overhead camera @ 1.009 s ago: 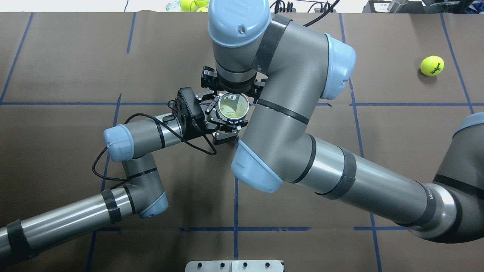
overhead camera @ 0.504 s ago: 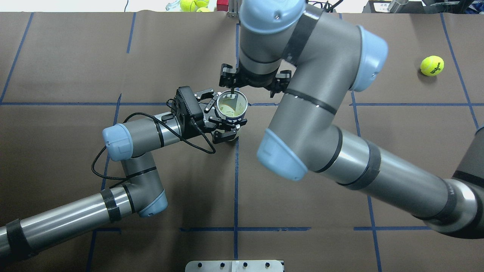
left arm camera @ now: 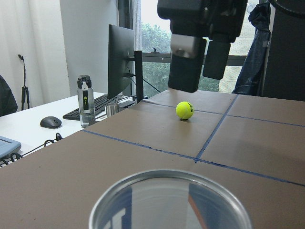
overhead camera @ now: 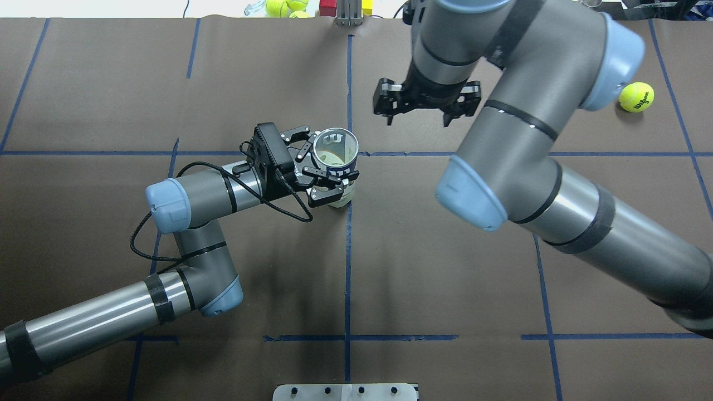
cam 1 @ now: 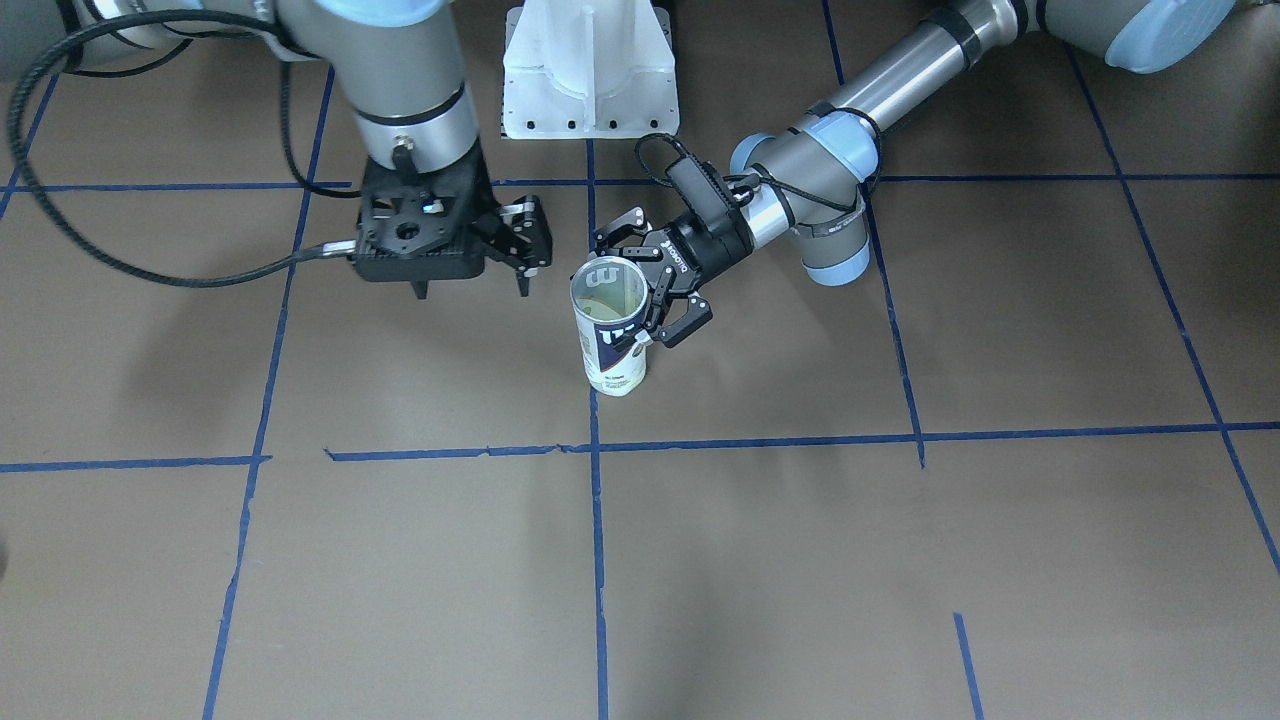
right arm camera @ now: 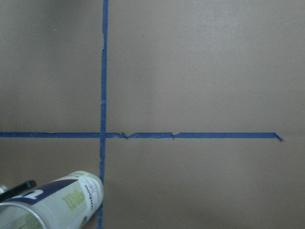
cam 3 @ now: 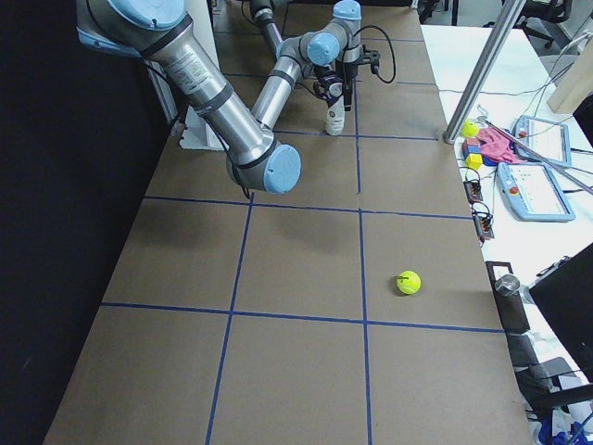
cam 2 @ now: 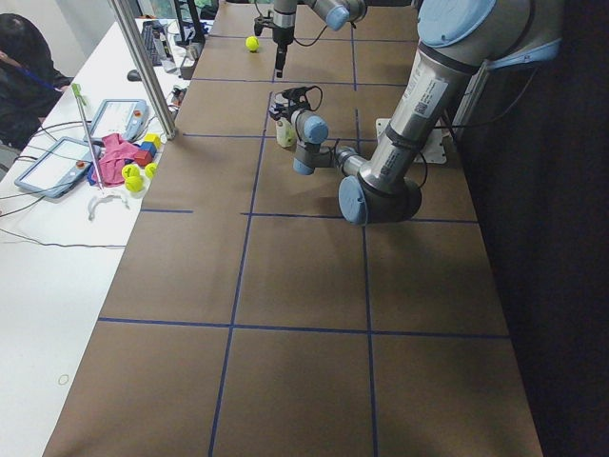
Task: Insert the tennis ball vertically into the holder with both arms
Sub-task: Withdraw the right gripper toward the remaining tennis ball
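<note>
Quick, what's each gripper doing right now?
The left gripper is closed on the holder.
The right gripper is open and holds nothing.

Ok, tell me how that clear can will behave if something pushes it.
The holder stands tall and narrow, so a high push would probably tip it, were the left gripper not clamping it. Its clear plastic wall looks thin: likely light, perhaps squashable.

Left wrist view: the holder (left arm camera: pixel 169 175) is cut off by the lower edge, and only its blurred rim shows. My right gripper (left arm camera: pixel 200 81) is cut off by the upper edge. Right wrist view: the holder's mouth runs out at the lower left corner. Left side view: the tennis ball (cam 2: pixel 252 43) is too small for me to read its lettering.
</note>
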{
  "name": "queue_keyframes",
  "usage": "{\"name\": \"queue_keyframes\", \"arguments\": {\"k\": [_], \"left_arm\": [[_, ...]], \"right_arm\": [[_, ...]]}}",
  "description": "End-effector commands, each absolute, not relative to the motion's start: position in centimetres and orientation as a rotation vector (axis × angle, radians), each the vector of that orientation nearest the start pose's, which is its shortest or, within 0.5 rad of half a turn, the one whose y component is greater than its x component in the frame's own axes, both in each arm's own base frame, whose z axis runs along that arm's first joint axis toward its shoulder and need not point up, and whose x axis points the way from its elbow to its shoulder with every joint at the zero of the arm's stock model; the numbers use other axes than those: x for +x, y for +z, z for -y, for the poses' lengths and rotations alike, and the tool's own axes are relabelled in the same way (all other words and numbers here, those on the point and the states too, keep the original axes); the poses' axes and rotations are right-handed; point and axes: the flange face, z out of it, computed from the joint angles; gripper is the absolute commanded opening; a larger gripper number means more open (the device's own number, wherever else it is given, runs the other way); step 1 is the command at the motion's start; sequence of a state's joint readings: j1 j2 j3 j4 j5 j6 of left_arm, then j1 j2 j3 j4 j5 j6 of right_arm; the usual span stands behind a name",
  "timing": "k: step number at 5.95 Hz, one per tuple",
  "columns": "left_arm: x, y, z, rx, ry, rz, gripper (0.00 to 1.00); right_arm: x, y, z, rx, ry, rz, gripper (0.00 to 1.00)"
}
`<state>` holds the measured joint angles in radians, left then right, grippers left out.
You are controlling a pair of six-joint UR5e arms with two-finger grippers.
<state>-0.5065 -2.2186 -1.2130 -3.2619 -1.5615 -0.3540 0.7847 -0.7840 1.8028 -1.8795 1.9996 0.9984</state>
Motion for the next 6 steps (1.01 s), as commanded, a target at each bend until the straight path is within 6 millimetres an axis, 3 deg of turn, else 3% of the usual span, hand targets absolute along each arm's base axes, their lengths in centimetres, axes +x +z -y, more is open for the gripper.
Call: {"name": "queue_keyframes", "arguments": {"k": [1,2,5,6], "left_arm": [[53.0,26.6,44.9,1.526,0.449,-1.301,0.90],[53.0,26.8,44.8,1.525,0.450,-1.299,0.90],[52.9,26.7,44.8,1.525,0.447,-1.304,0.93],[53.0,26.6,44.7,1.524,0.447,-1.307,0.93]], "right_arm": [[-34.3,17.3,53.1,0.139,-0.017,0.783,1.00],[-30.9,19.9,54.8,0.149,-0.068,0.769,1.00],[-21.1,30.6,59.6,0.175,-0.244,0.657,1.00],[-20.0,33.9,61.9,0.183,-0.277,0.666,1.00]]}}
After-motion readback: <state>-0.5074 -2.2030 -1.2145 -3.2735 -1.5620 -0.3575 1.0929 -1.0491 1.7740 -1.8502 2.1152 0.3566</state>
